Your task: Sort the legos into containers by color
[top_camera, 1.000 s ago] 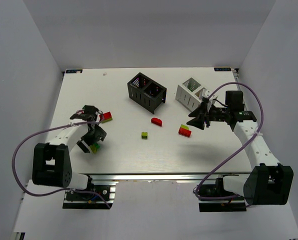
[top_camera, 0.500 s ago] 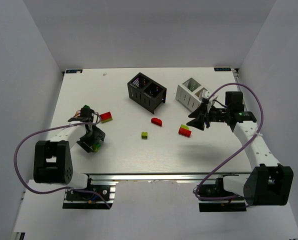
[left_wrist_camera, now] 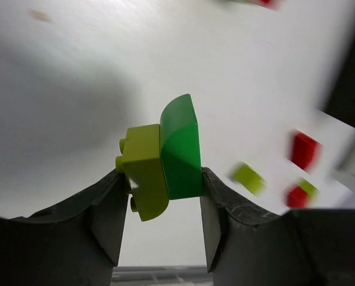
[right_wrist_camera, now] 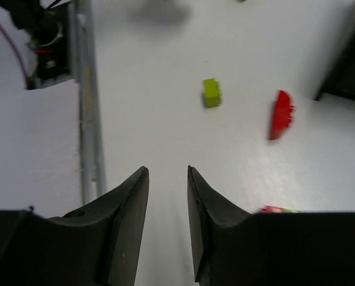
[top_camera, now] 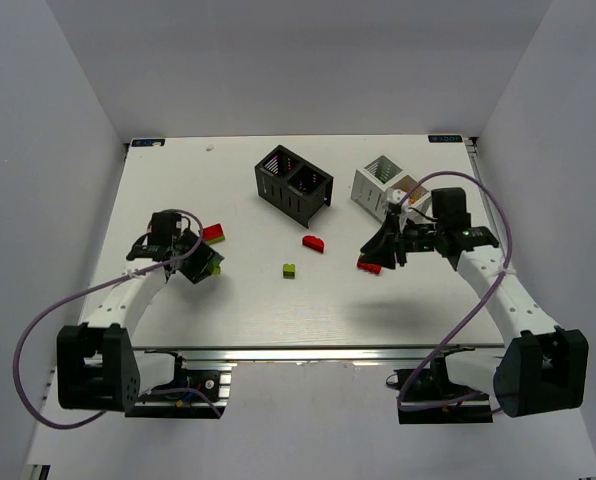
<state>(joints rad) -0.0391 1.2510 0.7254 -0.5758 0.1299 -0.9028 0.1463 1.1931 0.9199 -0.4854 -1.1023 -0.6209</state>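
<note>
Open a second ago, the left gripper [left_wrist_camera: 161,179] now clamps the lime-and-green stack [left_wrist_camera: 165,156] at 9 o'clock, seemingly ready to carry binward; the right gripper [right_wrist_camera: 167,174] hangs parted, empty.

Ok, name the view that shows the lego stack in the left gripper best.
Left wrist: the yellow-green and green stack shows large and sharp, pinched in the left gripper. Top external shows only a small yellow-green speck there; right wrist does not show it.

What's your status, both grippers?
Left gripper shut on lime-and-green plastic brick stack. Right gripper open, empty, beside red-and-lime plastic brick. No obstruction seen.
</note>
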